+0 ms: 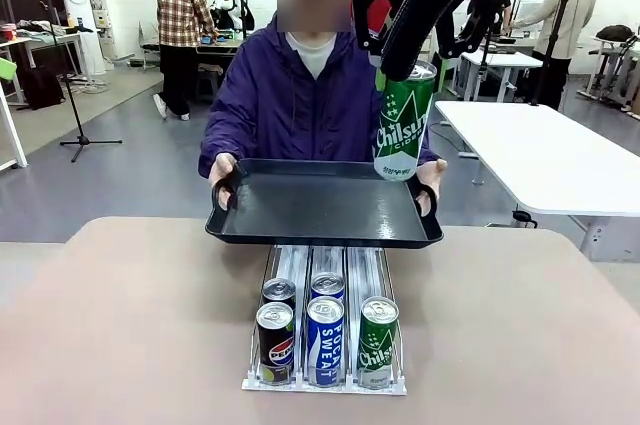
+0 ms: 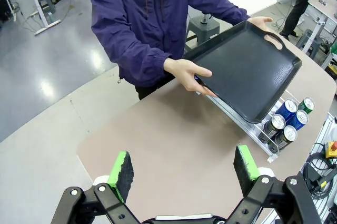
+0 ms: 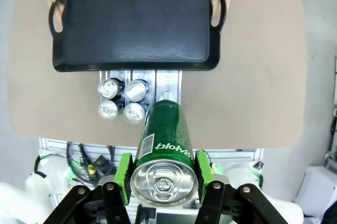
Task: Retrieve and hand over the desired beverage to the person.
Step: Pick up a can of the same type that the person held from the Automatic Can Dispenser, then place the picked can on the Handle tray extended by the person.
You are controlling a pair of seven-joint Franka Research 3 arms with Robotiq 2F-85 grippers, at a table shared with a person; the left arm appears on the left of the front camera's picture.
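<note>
Right gripper (image 3: 163,174) clamped on green Chilsung cider can (image 1: 404,125), upright over the right end of black tray (image 1: 310,207); contact unclear. Person (image 1: 290,95) holds tray by both handles above can rack (image 1: 296,263) on table (image 1: 520,325). Left gripper (image 2: 183,166) jaws apart, over table.

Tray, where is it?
Front view: the person holds the tray mid-picture, above the rack; the right gripper's green can hangs by its right handle.

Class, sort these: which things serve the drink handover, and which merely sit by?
In use: held green can, right gripper, black tray, the person.
Sitting by: rack, Pepsi can, Pocari Sweat can, racked green can, left gripper, open.
</note>
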